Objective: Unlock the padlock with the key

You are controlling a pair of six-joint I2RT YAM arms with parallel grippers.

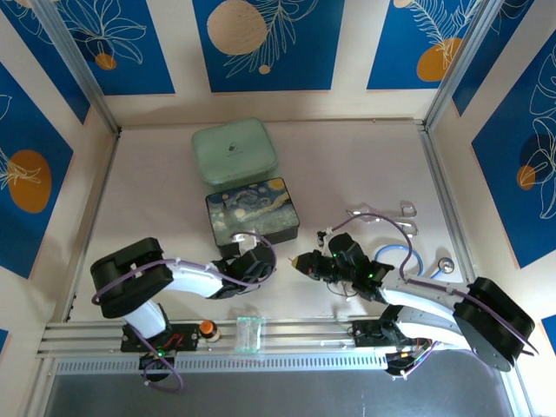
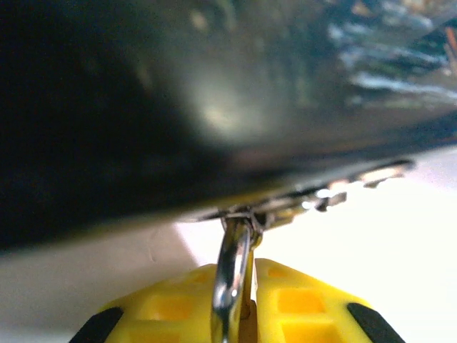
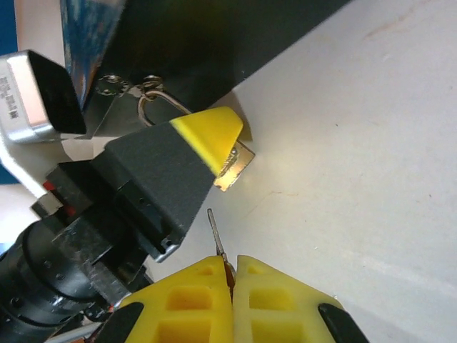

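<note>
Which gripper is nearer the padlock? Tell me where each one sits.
Left. The left gripper is closed on the padlock at the front of the box. The right gripper holds the key a little way off, not touching.

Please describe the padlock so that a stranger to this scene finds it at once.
Find the dark box painted with a swirling night sky, mid-table. At its near side, the left gripper's yellow-tipped fingers pinch the padlock. It is brass-coloured with a thin silver loop, unlike the silver latch beside it.

Two grippers [image 2: 239, 314] [image 3: 232, 286], two boxes [image 1: 234, 155] [image 1: 252, 207], one padlock [image 3: 237, 166], one key [image 3: 215, 230]
</note>
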